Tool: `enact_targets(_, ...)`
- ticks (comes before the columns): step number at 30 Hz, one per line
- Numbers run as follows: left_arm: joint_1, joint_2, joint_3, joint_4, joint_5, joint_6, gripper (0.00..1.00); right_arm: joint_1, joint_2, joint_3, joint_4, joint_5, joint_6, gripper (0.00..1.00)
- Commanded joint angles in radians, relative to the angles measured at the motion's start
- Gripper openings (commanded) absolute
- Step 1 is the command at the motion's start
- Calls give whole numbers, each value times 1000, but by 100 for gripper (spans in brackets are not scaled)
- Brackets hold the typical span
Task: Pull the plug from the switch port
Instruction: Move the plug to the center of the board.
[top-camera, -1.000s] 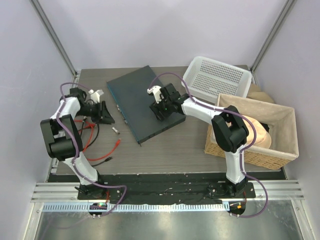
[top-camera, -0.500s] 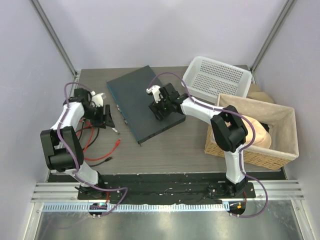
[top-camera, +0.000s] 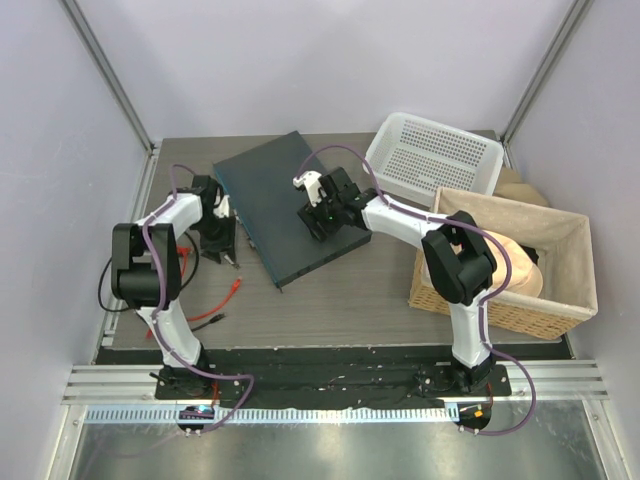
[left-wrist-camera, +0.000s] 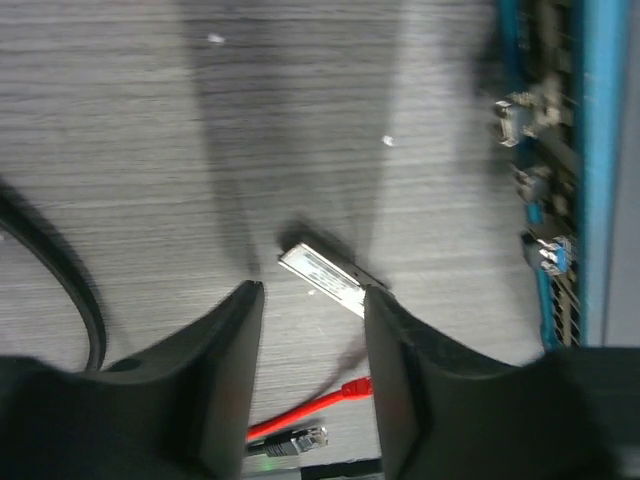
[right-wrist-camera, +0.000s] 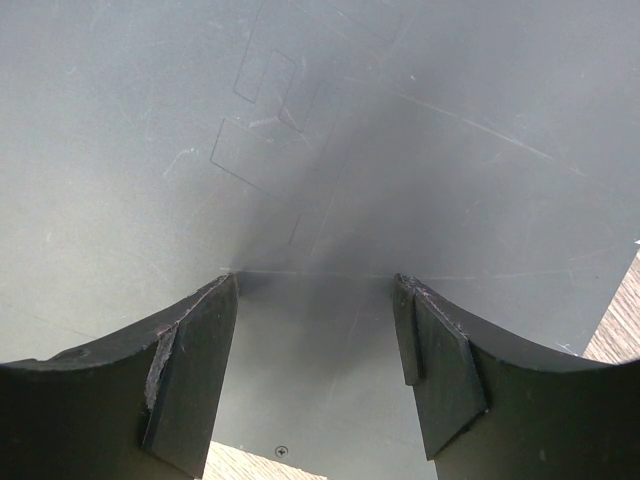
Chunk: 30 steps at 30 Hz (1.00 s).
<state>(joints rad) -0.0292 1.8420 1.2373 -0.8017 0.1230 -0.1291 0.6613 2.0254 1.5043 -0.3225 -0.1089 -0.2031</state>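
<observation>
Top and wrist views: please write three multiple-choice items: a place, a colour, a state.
1. Where is the plug relative to the switch? A. in a socket; B. on the table beside it; C. on top of it.
2. What colour is the switch's front edge? A. red; B. white; C. blue.
3. How are the right jaws? A. open over the switch top; B. shut on the plug; C. shut on the edge.
Answers: 1 B, it lies loose on the wood by the left jaws; 2 C, a blue strip in the left wrist view; 3 A, apart over grey metal in the right wrist view.
</observation>
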Motion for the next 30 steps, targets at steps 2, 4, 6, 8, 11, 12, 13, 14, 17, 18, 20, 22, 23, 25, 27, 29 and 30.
enact_targets(2,5,31,28,4,-88,-8,37,12,12,-46,-59,37,-16,72)
enact_targets(4,20,23,16,1,-115,29,34,12,15,-42,-59,37,-15,72)
enact_targets(6,31,4,-18,-1,-117,52,27,11,16,-41,-61,38,-15,72)
enact_targets(8,90,-36,-42,-4,-129,77,22,9,19,-38,-59,37,-13,72)
enact_targets(11,127,-84,-91,-8,-193,172,20,6,27,-33,-61,34,-9,72)
enact_targets(12,136,-96,-104,-5,-206,192,19,9,30,-32,-61,29,-7,72)
enact_targets(13,155,-110,-130,2,-223,232,19,9,33,-27,-62,22,-1,72)
enact_targets(14,163,-131,-139,6,-224,246,19,11,38,-24,-64,17,2,72)
enact_targets(17,170,-173,-128,2,-78,287,31,9,45,-15,-64,6,10,72)
enact_targets(18,167,-202,-118,6,-27,284,36,9,50,-13,-66,6,11,72)
enact_targets(20,163,-225,-66,22,129,272,47,9,53,-7,-66,5,14,72)
enact_targets(22,149,-230,-20,47,162,244,51,9,53,-4,-67,6,14,72)
enact_targets(23,150,-225,23,56,191,211,52,9,52,-4,-66,11,14,72)
enact_targets(25,152,-198,66,82,195,178,52,9,44,-9,-67,18,13,72)
enact_targets(27,152,-149,112,101,181,143,52,9,36,-19,-67,28,7,72)
enact_targets(29,153,-109,140,127,175,103,53,9,26,-27,-66,37,4,72)
enact_targets(30,158,-90,163,134,185,47,53,9,21,-35,-69,44,1,72)
